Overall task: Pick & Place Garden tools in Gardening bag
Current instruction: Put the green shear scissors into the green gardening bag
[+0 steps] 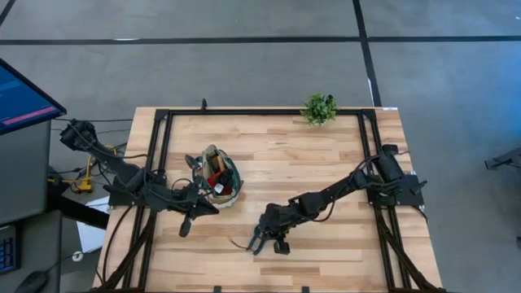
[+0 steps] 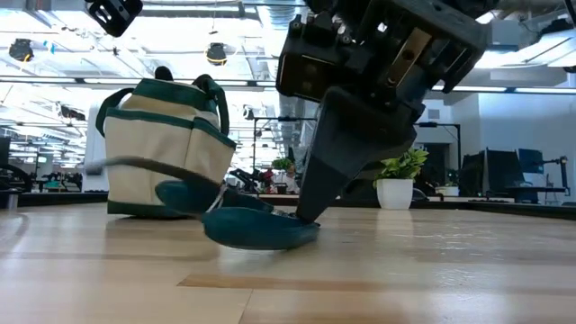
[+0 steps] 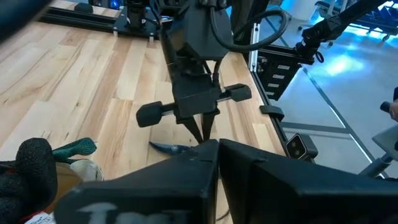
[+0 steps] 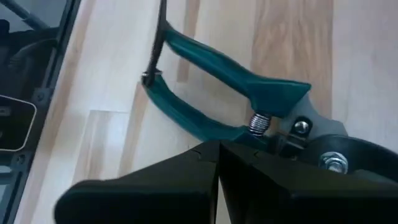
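The green-handled pruning shears (image 4: 205,81) lie on the wooden table near its front edge (image 1: 242,242), handles spread, the lower handle (image 2: 261,229) resting on the wood. My right gripper (image 1: 262,242) is shut, pointing steeply down, with its tips at the shears. The tan gardening bag (image 1: 218,175) with green trim stands upright left of centre (image 2: 166,148), with a red tool (image 1: 216,169) and other tools inside. My left gripper (image 1: 186,226) is shut just in front of the bag and touches nothing. My right gripper's shut fingertips (image 4: 217,146) meet the shears' lower green handle (image 4: 205,129) right beside the spring and pivot, slanting down from the table's right. The fingers hide the contact itself, so I cannot tell whether anything is pinched. The shears stay on the table.
A small potted plant (image 1: 319,107) stands at the table's far edge (image 2: 396,180). Black frame rails (image 1: 163,163) run along the table's left and right sides. A monitor (image 1: 20,98) is off the table to the left. Bare wood lies between the bag and the shears.
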